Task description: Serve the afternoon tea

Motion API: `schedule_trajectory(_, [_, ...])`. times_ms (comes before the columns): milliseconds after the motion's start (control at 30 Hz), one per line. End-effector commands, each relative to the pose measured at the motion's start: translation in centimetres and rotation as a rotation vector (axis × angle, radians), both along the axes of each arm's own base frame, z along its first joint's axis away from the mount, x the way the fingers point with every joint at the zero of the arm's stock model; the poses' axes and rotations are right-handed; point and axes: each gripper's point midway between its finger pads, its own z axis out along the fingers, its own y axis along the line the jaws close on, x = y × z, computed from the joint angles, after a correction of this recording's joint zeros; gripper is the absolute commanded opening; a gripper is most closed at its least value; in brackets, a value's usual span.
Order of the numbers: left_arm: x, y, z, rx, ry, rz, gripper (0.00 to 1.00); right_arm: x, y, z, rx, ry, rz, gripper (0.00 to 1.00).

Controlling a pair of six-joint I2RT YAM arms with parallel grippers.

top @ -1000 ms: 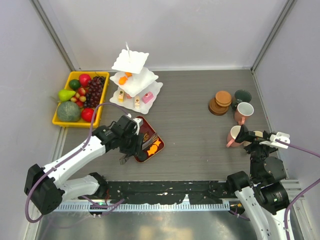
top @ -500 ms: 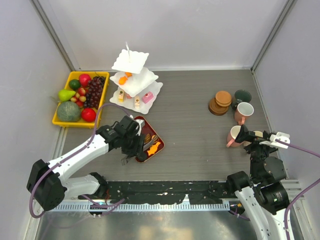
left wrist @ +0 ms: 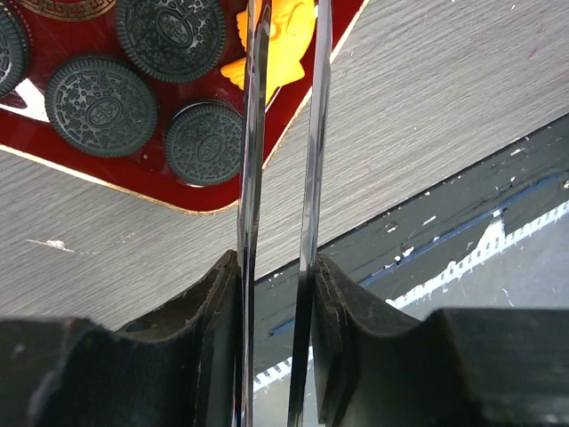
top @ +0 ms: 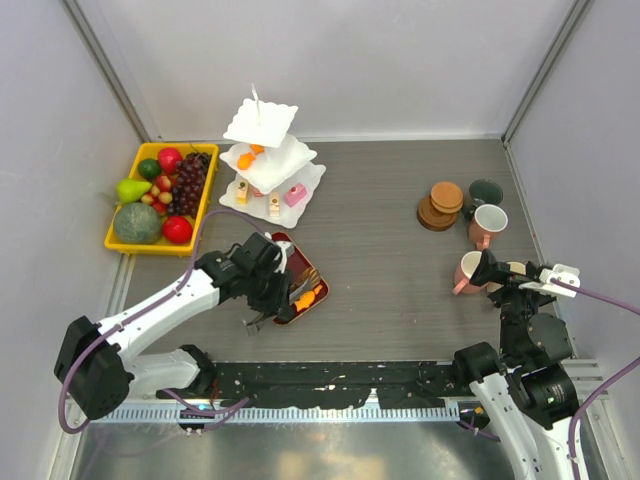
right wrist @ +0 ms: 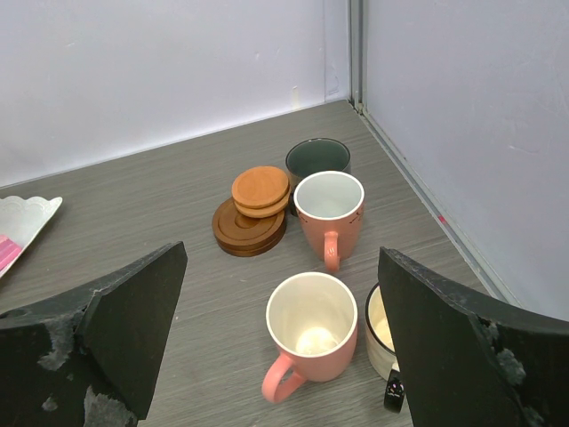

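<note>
Clamping down on the tongs (left wrist: pixel 252 160) with the left hand (left wrist: pixel 276 289), squeezing the two blades closer together than a second ago. Pinching in on the orange pastry (left wrist: pixel 283 31) lying between the blade tips at the edge of the red tray (left wrist: pixel 151 175), just beside the black round cookies (left wrist: pixel 102 107); not yet lifting it clear, as far as can be told. Nudging the pastry slightly along the tray in that same second, judging from the overhead view. Probably beginning the pick-up step of serving, with the carry to the stand to follow, and risking a slip if squeezing too lightly.

Holding the right hand (right wrist: pixel 283 294) spread wide and empty over the pink mug (right wrist: pixel 307 342), touching nothing, with the beige mug (right wrist: pixel 380 329) alongside and a second pink mug (right wrist: pixel 327 209), the green mug (right wrist: pixel 317 156) and the stacked coasters (right wrist: pixel 253 213) just beyond.

Waiting at the far side of the table (top: pixel 380 230): the white three-tier stand (top: pixel 262 122), already carrying a few pastries, well apart from both hands.
</note>
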Motion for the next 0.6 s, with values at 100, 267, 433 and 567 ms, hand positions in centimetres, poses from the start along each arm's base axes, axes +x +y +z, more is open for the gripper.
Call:
schedule_trajectory(100, [1.0, -1.2, 2.6, -0.085, -0.081, 0.013, 0.31, 0.2, -0.2, 0.8, -0.002, -0.026, -0.012, 0.95])
schedule_trajectory(267, [1.8, 0.1, 4.2, -0.054, -0.152, 0.038, 0.27, 0.1, -0.2, 0.9, 0.000, -0.029, -0.013, 0.95])
schedule_trajectory(433, [3.5, 1.8, 7.1, 0.014, -0.260, 0.052, 0.26, 0.1, -0.2, 0.8, -0.003, -0.027, -0.014, 0.95])
schedule_trajectory(567, [6.5, 4.2, 10.2, 0.160, -0.403, 0.063, 0.26, 0.1, -0.2, 0.9, -0.001, -0.029, -0.015, 0.95])
